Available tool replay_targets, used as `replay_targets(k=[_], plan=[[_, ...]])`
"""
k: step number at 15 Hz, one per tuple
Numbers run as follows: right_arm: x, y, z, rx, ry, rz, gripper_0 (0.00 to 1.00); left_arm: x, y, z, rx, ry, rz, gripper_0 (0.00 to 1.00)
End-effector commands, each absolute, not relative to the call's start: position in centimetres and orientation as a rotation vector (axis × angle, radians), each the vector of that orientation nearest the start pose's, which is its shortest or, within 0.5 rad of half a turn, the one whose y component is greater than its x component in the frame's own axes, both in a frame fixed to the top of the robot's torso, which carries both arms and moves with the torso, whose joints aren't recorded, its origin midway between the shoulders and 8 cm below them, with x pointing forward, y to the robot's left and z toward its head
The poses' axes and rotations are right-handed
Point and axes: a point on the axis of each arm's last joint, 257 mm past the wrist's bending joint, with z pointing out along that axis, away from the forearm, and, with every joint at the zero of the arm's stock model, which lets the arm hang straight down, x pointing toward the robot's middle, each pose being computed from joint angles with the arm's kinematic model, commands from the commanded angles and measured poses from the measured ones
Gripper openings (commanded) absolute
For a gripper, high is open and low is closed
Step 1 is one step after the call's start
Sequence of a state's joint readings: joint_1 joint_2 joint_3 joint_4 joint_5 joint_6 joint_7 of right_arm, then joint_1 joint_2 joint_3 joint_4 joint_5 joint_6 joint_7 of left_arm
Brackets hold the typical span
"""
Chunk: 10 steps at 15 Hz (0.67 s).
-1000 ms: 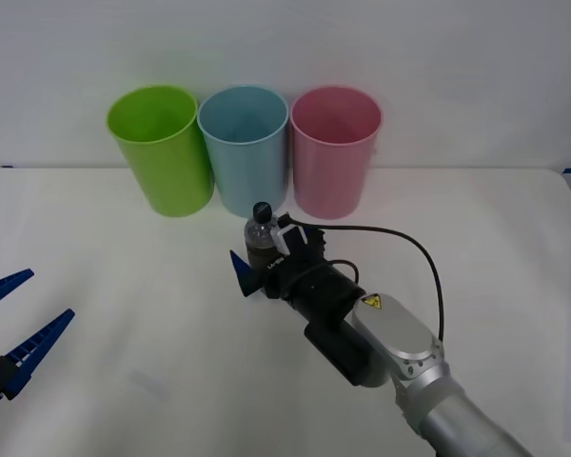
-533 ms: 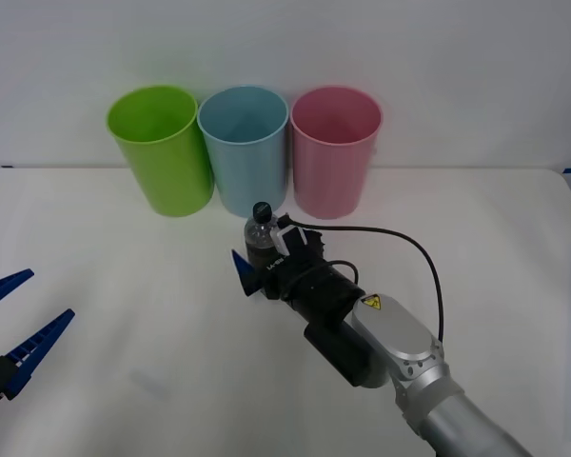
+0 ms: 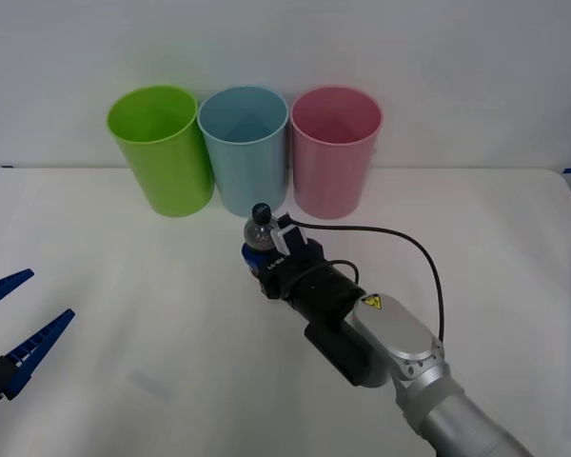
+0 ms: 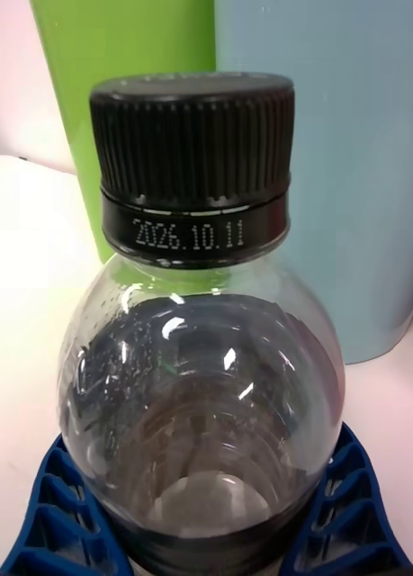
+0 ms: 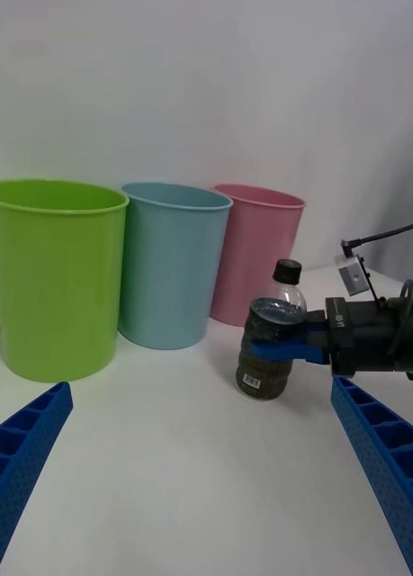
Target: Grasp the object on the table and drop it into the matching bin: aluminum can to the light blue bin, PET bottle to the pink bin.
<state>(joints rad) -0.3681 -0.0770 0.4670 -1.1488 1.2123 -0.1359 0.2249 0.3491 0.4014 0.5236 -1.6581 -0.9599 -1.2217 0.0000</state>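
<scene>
Bottle (image 3: pixel 259 231) first: the small PET bottle stands upright on the white table (image 3: pixel 114 286), just in front of the light blue bin (image 3: pixel 244 148) and a little toward the pink bin (image 3: pixel 335 149). It has a black screw cap, and its body is clear on top and dark brown lower down. The right gripper (image 3: pixel 259 257) has its blue ribbed fingers pressed tight on both sides of the bottle's body, below the round shoulder. In the right wrist view the bottle (image 4: pixel 202 360) is very close, with a blue finger (image 4: pixel 67 517) hugging it on each side, and white numbers are printed on the ring under the cap. The left wrist view shows the bottle (image 5: pixel 272 342) from the side, with its base down on the table and a blue finger wrapped across its middle. Three tall round bins stand in a row at the far edge of the table, side by side: a lime green bin (image 3: pixel 160 148) on the left, the light blue bin in the middle, and the pink bin on the right. The left gripper (image 3: pixel 9 328) waits high above the near left side of the table, well away from the bottle, with its two blue fingers spread wide apart and nothing between them.
</scene>
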Motion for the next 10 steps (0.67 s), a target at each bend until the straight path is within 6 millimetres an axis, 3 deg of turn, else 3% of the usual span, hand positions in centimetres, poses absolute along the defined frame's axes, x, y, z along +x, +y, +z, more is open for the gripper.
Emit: replay_targets(k=[1, 6, 10], plan=[[54.4, 5.0, -27.1, -0.624, 1.6, 0.411, 0.0, 34.2, 33.0, -16.9, 0.465, 1.441, -0.567, 1.0], [53.7, 3.6, -25.3, -0.615, 1.557, 0.419, 0.0, 34.2, 33.0, -16.9, 0.465, 1.441, -0.567, 1.0], [52.4, 1.3, -23.6, -0.61, 1.515, 0.412, 0.0, 34.2, 33.0, -16.9, 0.465, 1.441, -0.567, 1.0]])
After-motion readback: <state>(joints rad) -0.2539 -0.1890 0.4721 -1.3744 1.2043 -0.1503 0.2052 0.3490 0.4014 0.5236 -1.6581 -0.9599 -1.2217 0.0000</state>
